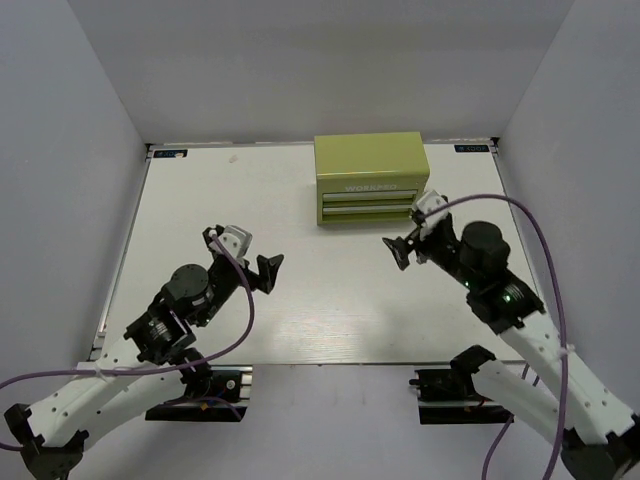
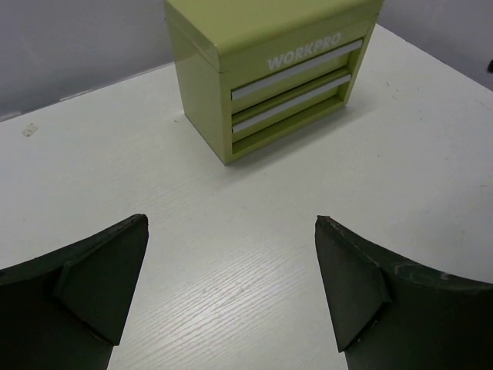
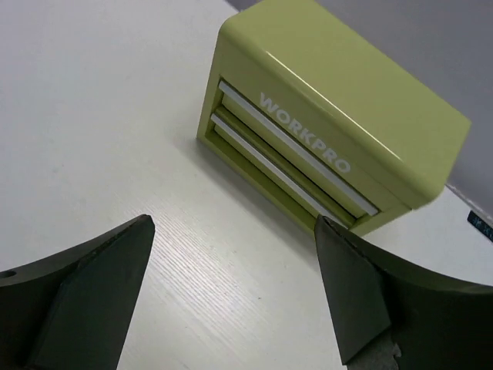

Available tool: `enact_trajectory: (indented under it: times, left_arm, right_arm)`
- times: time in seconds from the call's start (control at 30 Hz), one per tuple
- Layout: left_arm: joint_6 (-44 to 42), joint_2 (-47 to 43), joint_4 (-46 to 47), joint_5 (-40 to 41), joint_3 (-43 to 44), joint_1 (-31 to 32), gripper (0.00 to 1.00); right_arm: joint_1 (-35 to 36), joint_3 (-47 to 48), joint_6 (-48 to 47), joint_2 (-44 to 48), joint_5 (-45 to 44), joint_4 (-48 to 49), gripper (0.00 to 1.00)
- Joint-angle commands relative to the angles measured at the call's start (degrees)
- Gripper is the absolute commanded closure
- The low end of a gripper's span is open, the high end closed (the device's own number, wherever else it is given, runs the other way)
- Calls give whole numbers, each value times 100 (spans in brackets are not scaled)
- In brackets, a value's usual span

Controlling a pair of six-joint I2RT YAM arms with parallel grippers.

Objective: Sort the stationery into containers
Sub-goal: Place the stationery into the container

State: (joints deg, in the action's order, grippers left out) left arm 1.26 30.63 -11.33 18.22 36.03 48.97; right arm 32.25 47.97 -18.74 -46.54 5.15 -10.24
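Note:
The containers are the two shallow front drawers, upper point(image 1: 366, 201) and lower point(image 1: 366, 214), of a yellow-green WORKPRO tool chest point(image 1: 370, 165) at the back of the table; both are pushed in. No stationery shows in any view. My left gripper point(image 1: 243, 250) hovers over the middle left of the table, open, with only bare tabletop between its fingers point(image 2: 231, 219). My right gripper point(image 1: 410, 232) is just in front of the chest's right corner, also open and holding nothing point(image 3: 233, 220). Both wrist views show the chest point(image 2: 231, 31) point(image 3: 339, 85) ahead.
The white table point(image 1: 300, 320) sits in a grey-walled enclosure. Its back edge runs just behind the chest. Purple cables point(image 1: 545, 260) trail from both arms. Two black base mounts point(image 1: 455, 385) sit at the near edge.

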Motion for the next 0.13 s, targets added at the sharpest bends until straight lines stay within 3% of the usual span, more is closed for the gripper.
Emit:
enact_trajectory:
  times: [0.0, 0.1]
  left_arm:
    - [-55, 118, 79, -301, -17, -10, 0]
    - [-108, 171, 79, -363, -17, -10, 0]
  right_arm:
    - [-17, -463, 872, 828, -488, 276, 10]
    - [-61, -867, 881, 1260, -732, 452, 10]
